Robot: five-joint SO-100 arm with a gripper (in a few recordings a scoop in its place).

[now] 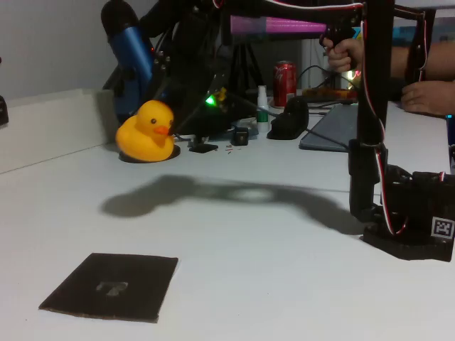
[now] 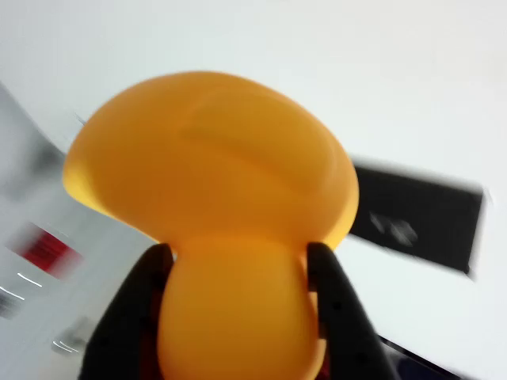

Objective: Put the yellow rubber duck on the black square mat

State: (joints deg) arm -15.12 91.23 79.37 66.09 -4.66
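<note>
White table (image 1: 284, 270), seen from a low fixed view; the robot arm (image 1: 373, 106) rises from its base at the right edge and reaches leftward along the top of the frame, casting a long shadow across the middle of the table. The black square mat (image 1: 112, 286) lies flat at the lower left, near the camera, with nothing on it and a pale mark at its centre. The yellow rubber duck (image 1: 147, 131) is at the far left of the table, well apart from the mat, beak toward the right, with a dark patch beneath it; it is held clear of the surface. A red can (image 1: 285, 73) stands among the clutter behind.

In the wrist view the gripper (image 2: 238, 317) is closed around the duck (image 2: 210, 174): its black fingers (image 2: 139, 317) bear against both flanks of the narrower part of the body. The mat (image 2: 428, 214) appears beyond, to the right and blurred.

Progress, as judged: the grasp is made; carrying the duck across to the mat, lowering it and releasing it are all left to do.
</note>
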